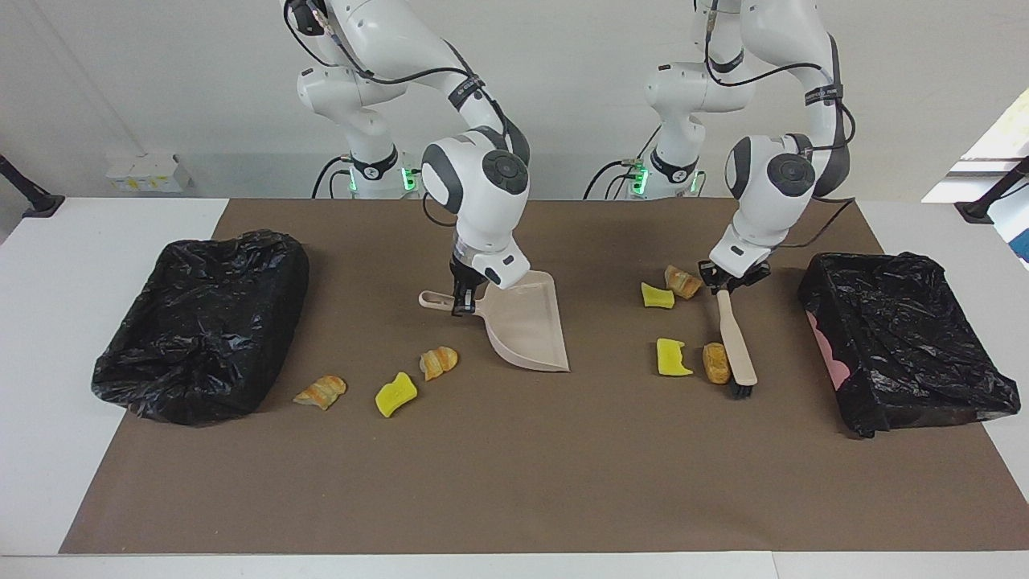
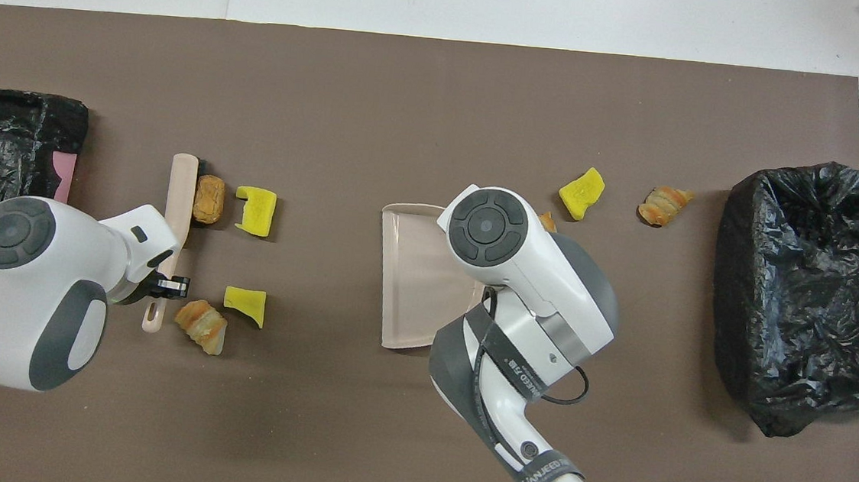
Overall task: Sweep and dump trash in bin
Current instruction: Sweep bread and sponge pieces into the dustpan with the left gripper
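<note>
Bright, even light — soft shadows, sharp

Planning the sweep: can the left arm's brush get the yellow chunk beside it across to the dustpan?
Probably yes: only bare mat lies between the yellow chunk and the dustpan; the brush already touches the pastry lump beside it.
</note>
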Motion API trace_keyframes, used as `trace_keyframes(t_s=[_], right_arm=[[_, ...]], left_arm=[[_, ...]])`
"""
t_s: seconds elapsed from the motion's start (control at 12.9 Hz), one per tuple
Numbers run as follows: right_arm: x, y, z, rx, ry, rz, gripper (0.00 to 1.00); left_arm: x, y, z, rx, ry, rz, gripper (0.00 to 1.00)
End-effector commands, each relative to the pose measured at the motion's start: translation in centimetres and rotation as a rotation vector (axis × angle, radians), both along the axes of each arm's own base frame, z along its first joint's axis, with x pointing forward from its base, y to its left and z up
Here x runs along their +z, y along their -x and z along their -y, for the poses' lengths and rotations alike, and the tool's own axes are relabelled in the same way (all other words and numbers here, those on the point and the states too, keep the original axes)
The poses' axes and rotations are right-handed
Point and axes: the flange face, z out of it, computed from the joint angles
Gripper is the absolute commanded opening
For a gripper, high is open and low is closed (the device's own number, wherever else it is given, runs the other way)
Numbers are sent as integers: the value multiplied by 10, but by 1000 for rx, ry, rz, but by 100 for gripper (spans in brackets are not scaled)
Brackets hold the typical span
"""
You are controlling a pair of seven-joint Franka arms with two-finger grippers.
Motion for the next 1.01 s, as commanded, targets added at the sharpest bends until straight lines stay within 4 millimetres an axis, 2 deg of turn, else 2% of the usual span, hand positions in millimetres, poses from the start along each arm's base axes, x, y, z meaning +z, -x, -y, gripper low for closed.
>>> trace_keyframes(t_s=[0.0, 0.31, 0.78, 0.93], right_arm=[[0, -1, -1, -18, 11, 19, 0], [0, -1, -1, -35, 12, 22, 0], [0, 3, 1, -36, 27, 9, 0], [0, 2, 2, -37, 26, 10, 0]], left_arm=[[4, 14, 26, -56, -10, -19, 0], [4, 28, 59, -82, 8, -55, 0], [12, 69, 155, -35, 63, -73, 0], [16, 81, 177, -4, 58, -68, 0]])
